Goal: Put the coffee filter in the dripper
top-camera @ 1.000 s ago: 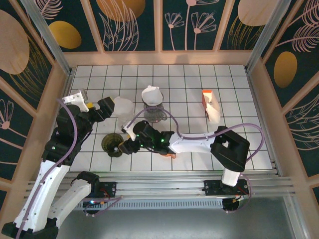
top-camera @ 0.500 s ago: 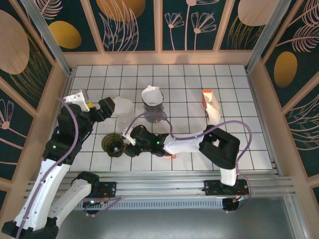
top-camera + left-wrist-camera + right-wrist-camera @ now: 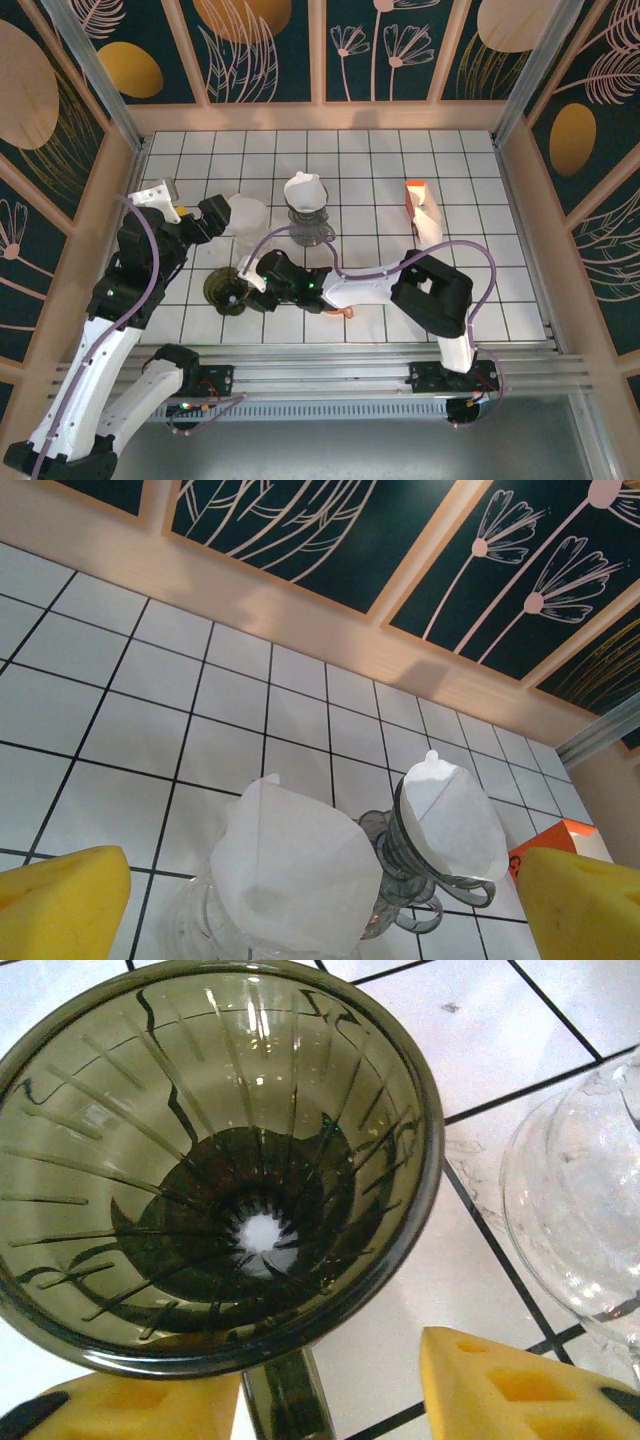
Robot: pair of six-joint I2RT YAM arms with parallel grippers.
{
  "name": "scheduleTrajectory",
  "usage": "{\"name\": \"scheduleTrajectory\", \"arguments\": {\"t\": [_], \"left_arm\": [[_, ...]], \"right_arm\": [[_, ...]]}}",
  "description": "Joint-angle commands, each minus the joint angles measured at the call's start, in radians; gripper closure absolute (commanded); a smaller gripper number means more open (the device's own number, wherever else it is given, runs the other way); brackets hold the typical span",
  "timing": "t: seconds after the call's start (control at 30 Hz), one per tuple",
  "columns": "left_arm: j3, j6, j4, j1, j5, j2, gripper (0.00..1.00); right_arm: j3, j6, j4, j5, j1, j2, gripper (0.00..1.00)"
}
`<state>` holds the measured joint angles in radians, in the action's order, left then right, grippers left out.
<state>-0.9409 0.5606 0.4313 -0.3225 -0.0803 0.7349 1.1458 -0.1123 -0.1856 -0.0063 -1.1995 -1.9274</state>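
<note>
- Clearly the left gripper is spread wide. Its yellow pads stand at the two lower corners of the wrist view.
- The white coffee filter sits between and just ahead of them, touching neither, in a clear glass dripper.
- The right gripper has its jaws apart on both sides of the handle of the dark dripper. A gap shows between the handle and one pad.
- A second filter rests in a grey dripper just beside the first.
- The table is white tile with black lines. An orange and white box lies well apart to the right.
- Dark wall panels with flower drawings sit in wooden frames.
</note>
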Motion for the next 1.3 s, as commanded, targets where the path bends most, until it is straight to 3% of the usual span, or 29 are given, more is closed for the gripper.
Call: {"name": "scheduleTrajectory", "arguments": {"t": [0.0, 0.2, 0.5, 0.87, 1.07, 1.27], "left_arm": [[-0.015, -0.021, -0.007, -0.001, -0.01, -0.001, 0.01], [-0.013, -0.018, -0.008, -0.002, -0.008, -0.001, 0.01], [-0.012, -0.014, -0.007, -0.001, -0.009, -0.009, 0.01], [-0.026, -0.025, 0.004, -0.002, -0.047, -0.031, 0.01], [-0.024, -0.022, 0.006, -0.001, -0.056, -0.039, 0.01], [0.024, 0.001, -0.033, -0.001, -0.042, -0.046, 0.01]], "right_arm": [[0.036, -0.033, -0.018, -0.027, -0.002, -0.021, 0.55], [0.037, -0.031, -0.014, -0.029, -0.007, -0.026, 0.7], [0.034, -0.039, -0.017, -0.004, -0.029, 0.009, 0.83], [-0.037, 0.002, 0.014, 0.058, -0.07, 0.185, 0.85], [-0.096, 0.067, 0.158, 0.15, -0.129, 0.351, 0.85], [-0.163, 0.227, 0.364, 0.306, -0.185, 0.55, 0.86]]}}
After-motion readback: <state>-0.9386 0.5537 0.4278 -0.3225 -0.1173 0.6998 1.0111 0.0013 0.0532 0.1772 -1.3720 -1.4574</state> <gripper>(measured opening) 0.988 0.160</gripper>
